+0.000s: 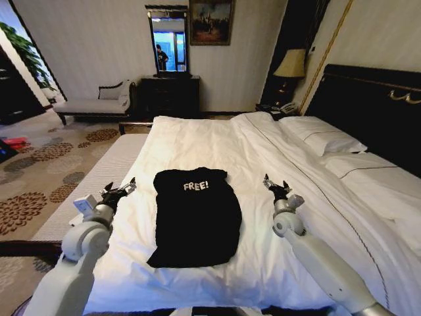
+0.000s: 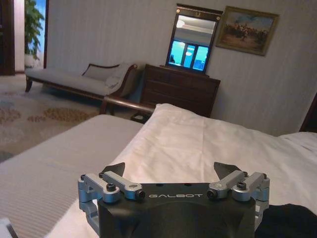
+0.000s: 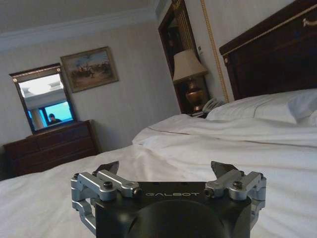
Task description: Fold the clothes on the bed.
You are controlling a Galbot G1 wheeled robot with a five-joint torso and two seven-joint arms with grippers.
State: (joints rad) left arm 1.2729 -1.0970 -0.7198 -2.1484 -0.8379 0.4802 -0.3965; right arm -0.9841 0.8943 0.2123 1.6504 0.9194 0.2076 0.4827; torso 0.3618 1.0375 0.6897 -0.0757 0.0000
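Observation:
The clothes, a black T-shirt with white "FREE!" lettering, lie flat on the white bed, sleeves tucked in so the shape is a narrow rectangle. My left gripper hovers open to the shirt's left, near the bed's side edge. My right gripper hovers open to the shirt's right, over bare sheet. In the left wrist view the left gripper has spread fingers with nothing between them, and a corner of the clothes shows beside it. In the right wrist view the right gripper is open too.
Pillows and a dark headboard lie to the right. A dresser with mirror and a chaise longue stand beyond the bed's foot. A lamp sits on the nightstand. Patterned carpet lies to the left.

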